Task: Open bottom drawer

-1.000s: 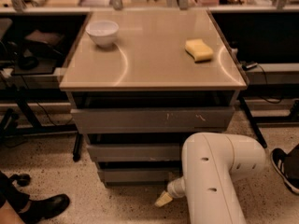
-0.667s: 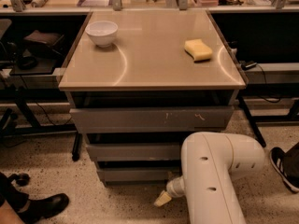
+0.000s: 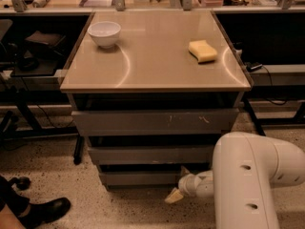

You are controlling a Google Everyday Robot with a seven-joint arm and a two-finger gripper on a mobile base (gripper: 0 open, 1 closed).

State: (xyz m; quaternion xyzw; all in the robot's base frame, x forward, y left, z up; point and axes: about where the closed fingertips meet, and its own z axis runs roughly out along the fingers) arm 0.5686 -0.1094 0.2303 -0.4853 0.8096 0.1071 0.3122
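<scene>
Three grey drawers are stacked under a tan table top [image 3: 152, 56]. The bottom drawer [image 3: 138, 177] is the lowest, with a plain flat front near the floor. It stands slightly proud of the cabinet body. My gripper [image 3: 174, 195] is low at the drawer's right end, just in front of and below its front edge. My white arm [image 3: 248, 175] reaches in from the lower right and hides the drawer's right corner. The middle drawer [image 3: 150, 155] and the wide top drawer [image 3: 155, 122] with pale scratches sit above.
A white bowl [image 3: 104, 33] stands at the table's back left, a yellow sponge [image 3: 202, 50] at the back right. A person's black shoe [image 3: 45, 209] is on the speckled floor at the lower left. Dark shelving and cables flank the cabinet.
</scene>
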